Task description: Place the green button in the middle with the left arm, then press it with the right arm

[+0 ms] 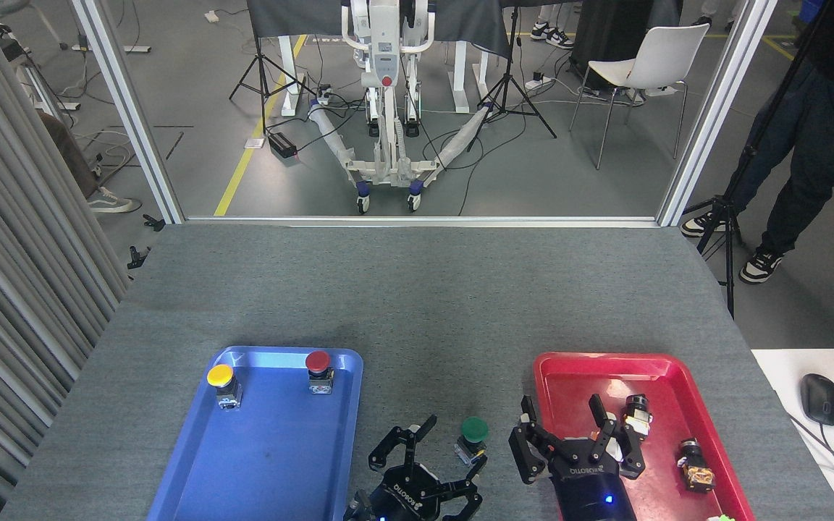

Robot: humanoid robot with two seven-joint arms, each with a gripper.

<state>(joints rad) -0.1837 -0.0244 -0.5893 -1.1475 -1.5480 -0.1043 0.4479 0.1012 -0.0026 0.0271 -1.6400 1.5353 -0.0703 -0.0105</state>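
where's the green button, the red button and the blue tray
green button (474, 429), head view, on its green cap
red button (318, 360), head view, on its red cap
blue tray (272, 449), head view, on its bare floor

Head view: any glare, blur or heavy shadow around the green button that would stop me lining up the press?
Head view: the green button is sharp, evenly lit, with only a faint soft shadow on the grey cloth. Glare sits on the blue tray far rim, away from it. Left hand and right hand are in focus, fingers spread.
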